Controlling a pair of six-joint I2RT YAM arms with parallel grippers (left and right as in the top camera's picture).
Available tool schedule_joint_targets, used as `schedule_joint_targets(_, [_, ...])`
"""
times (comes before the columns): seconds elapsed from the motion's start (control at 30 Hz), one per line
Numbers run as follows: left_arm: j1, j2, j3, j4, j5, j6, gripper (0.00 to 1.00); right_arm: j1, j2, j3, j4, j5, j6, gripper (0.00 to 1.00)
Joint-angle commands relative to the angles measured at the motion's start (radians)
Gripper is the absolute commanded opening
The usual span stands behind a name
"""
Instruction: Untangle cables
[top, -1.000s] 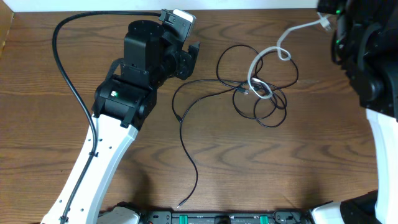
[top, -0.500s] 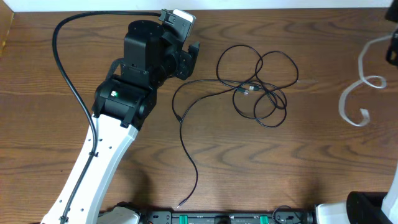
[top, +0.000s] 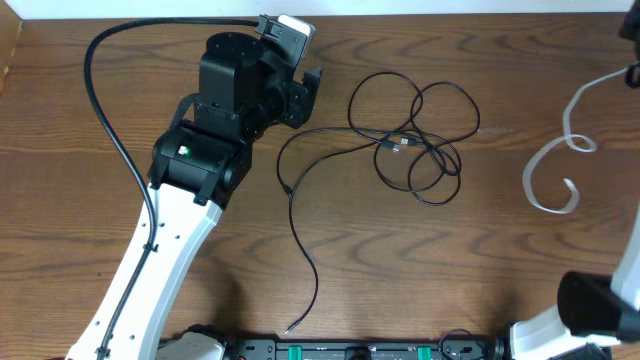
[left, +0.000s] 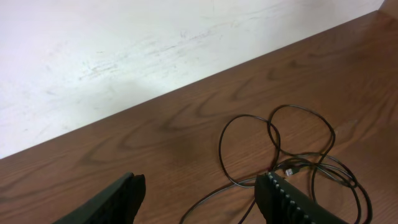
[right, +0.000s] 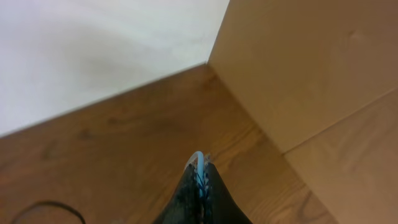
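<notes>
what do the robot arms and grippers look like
The left arm has a white lower link and boxy black joints with a small green mark; a thick black cord loops beside it. The left gripper has black fingers, one with a ribbed pad. The right gripper is black too.

free: bare table between black cable loops and white cable | blocked: left arm just beside loops' left side | white cable hangs at right
</notes>
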Motion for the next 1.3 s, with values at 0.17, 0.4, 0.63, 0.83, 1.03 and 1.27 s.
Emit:
schedule_joint_targets(0.17, [0.003,0.0,0.005,-0.003,0.013,-0.009,0.62,-0.032,0.048,0.014,-0.076,0.014,0.078,0.01])
schedule_joint_targets(0.4, [0.003,0.0,0.005,-0.003,0.013,-0.009,0.62,-0.113,-0.019,0.014,-0.306,0.117,0.267,0.01])
schedule_joint_targets(0.63, [0.002,0.0,0.005,-0.002,0.013,-0.01,0.61,-0.267,-0.087,0.014,-0.392,0.18,0.361,0.01])
schedule_joint_targets(0.83, [0.002,0.0,0.005,-0.003,0.013,-0.01,0.61,-0.441,-0.098,0.014,-0.409,0.092,0.377,0.01])
schedule_joint_targets(1.03, [0.002,0.0,0.005,-0.01,0.013,-0.01,0.61,-0.526,-0.097,0.012,-0.406,0.063,0.385,0.01])
schedule_joint_targets(1.27, [0.002,0.0,0.005,-0.01,0.013,-0.009,0.61,-0.626,-0.076,0.004,-0.404,-0.01,0.404,0.01])
